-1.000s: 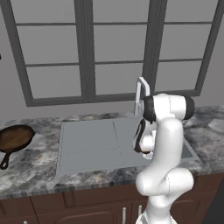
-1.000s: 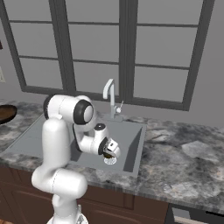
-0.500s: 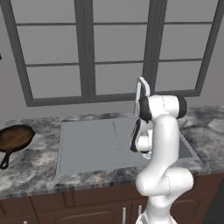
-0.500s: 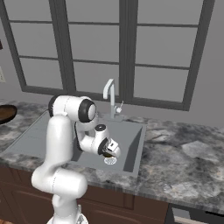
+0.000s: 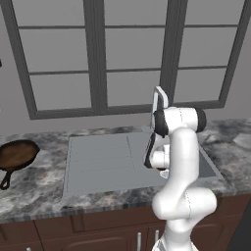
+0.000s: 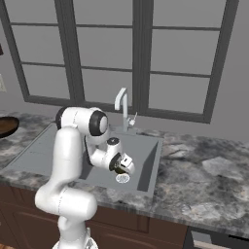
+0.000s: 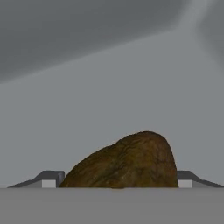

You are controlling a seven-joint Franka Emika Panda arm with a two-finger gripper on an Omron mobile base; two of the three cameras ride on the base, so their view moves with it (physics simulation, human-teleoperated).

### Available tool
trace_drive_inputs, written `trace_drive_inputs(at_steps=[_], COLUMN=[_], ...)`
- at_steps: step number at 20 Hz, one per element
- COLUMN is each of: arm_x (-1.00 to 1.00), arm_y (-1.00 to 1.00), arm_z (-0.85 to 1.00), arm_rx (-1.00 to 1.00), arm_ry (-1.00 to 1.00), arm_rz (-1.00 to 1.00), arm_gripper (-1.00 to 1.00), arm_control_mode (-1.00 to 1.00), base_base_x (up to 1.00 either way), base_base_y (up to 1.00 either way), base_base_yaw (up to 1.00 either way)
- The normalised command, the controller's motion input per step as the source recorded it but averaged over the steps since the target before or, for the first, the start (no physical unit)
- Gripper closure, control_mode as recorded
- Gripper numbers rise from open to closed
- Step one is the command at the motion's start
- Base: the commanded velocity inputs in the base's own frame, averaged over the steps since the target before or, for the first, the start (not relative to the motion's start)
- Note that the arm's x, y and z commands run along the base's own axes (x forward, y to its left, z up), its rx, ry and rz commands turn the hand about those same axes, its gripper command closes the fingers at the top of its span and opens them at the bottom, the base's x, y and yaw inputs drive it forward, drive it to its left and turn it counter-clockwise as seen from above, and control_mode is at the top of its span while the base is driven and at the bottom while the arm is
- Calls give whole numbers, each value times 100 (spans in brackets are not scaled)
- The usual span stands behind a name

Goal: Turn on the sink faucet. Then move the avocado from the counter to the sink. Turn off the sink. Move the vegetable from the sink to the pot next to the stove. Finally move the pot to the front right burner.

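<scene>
As a second ago, pincer [image 7: 118, 183] low in sink [image 5: 98, 162], jaws wide astride avocado [image 7: 127, 162].

Mottled brown avocado [image 7: 127, 162], grey sink [image 7: 109, 87]

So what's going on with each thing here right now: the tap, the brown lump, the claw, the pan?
Faucet: upright behind the sink, no water visible.
Sink: basin looks dry.
Avocado: held just above the sink floor, between the fingertips.
Gripper: down in the sink, jaws wide on either side of the avocado, holding it.
Skillet: sitting on the counter left of the sink, nothing in it.
</scene>
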Motion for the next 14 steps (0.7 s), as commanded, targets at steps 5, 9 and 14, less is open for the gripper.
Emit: trace_drive_inputs(at_steps=[5,9,14], arm_x=[-10,-40,-51], arm_y=[0,-2,0], arm_z=[10,56,78], arm_rx=[0,0,0], arm_ry=[-1,-9,-8], arm_rz=[-1,-6,-7], arm_gripper=[100,100,100], arm_control_mode=[-100,-100,-100], base_base_x=[0,0,0], base_base_y=[0,0,0], base_base_yaw=[0,0,0])
